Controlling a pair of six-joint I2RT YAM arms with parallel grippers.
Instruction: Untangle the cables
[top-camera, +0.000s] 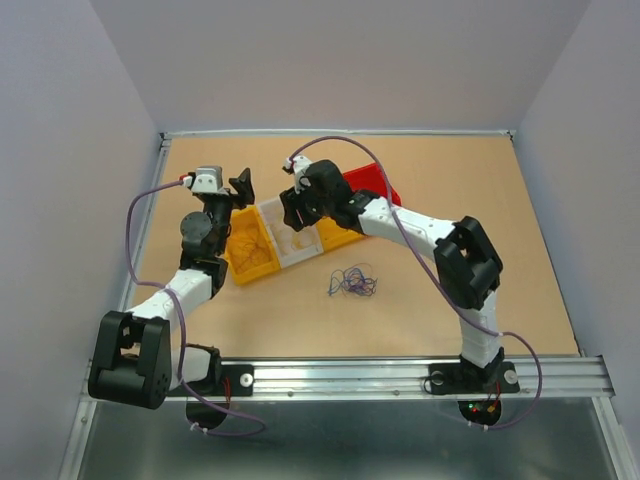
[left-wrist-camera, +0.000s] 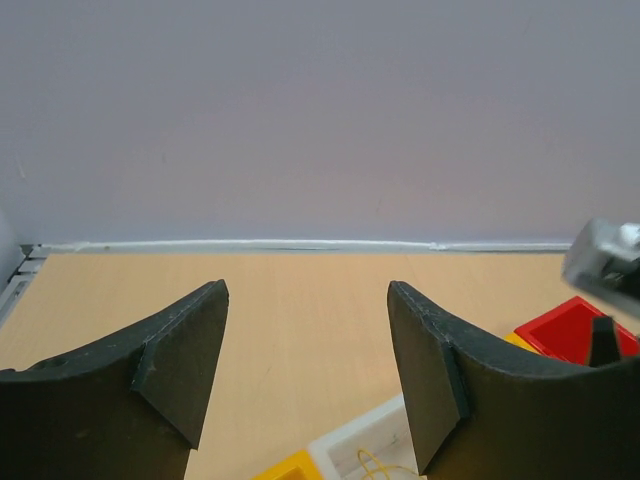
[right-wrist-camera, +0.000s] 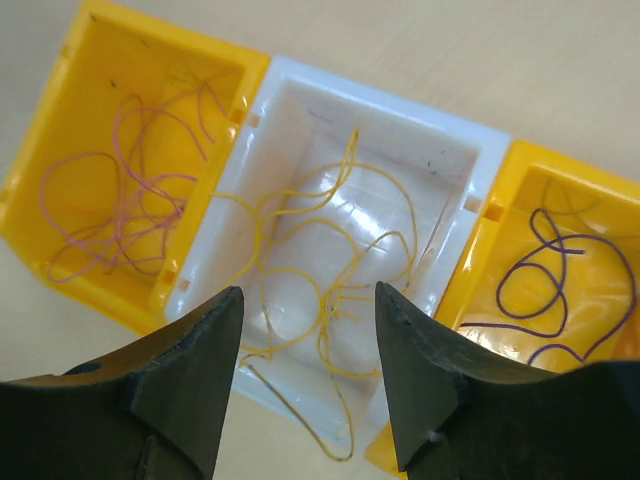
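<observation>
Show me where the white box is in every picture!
Top external: white bin, in the middle of the row of bins.
Left wrist: bottom edge, right of centre, only a corner showing.
Right wrist: centre, with yellow wires inside.
Shared landmark: the yellow bins right beside it.

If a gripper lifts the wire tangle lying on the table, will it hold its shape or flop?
Probably flops: the tangle is hair-thin loose loops, so strands would likely droop and trail. It looks very light, so a push would likely slide the whole wad along the table rather than part it.
</observation>
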